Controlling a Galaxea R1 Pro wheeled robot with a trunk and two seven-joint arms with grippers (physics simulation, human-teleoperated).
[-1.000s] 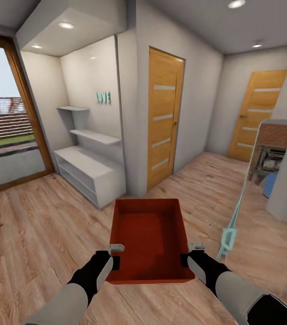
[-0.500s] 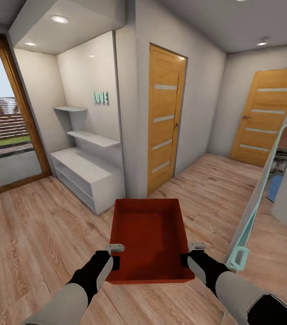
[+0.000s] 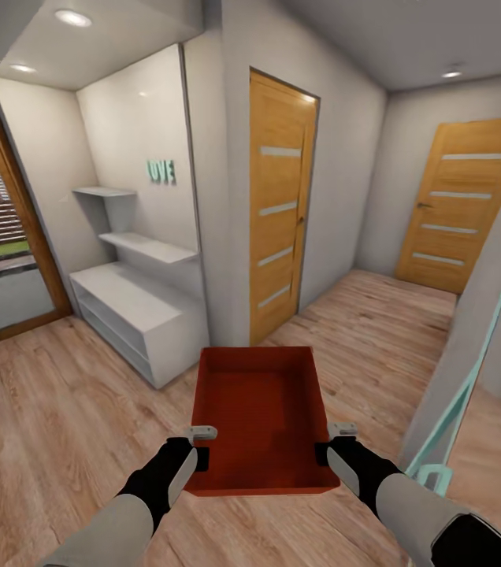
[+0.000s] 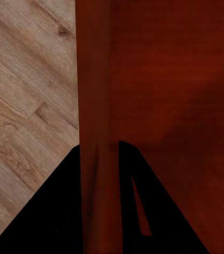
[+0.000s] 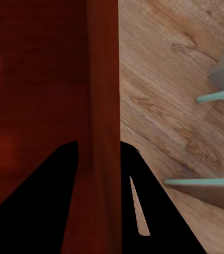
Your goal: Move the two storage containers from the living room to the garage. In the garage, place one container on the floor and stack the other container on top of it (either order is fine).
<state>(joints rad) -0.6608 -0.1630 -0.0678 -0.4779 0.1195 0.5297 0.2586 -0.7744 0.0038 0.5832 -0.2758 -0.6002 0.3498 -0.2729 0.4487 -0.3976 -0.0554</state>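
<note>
Left pincer and right pincer, each closed on a side wall of one red-orange storage container, which hangs between them above the light wood plank floor. In the left wrist view the two dark fingers straddle the container's wall, one outside and one inside; the right wrist view shows the same arrangement, with the wall passing between the fingers. The container is open-topped, appears empty, and is held level, its long axis running forward from the pincers. Ahead of the pincers and to the left stands a white shelf unit in a recess bearing mint wall letters; straight ahead is a closed wooden door, and farther forward to the right a second wooden door closes the end of a corridor. A mint-framed panel stands just to the right of the right pincer. Progress, as judged: one container is lifted and in transit through a wood-floored interior. No dark concrete floor is in sight, so the garage seems not yet reached; setting this container down there, and handling the second container, whose whereabouts cannot be told, appear to remain.
</note>
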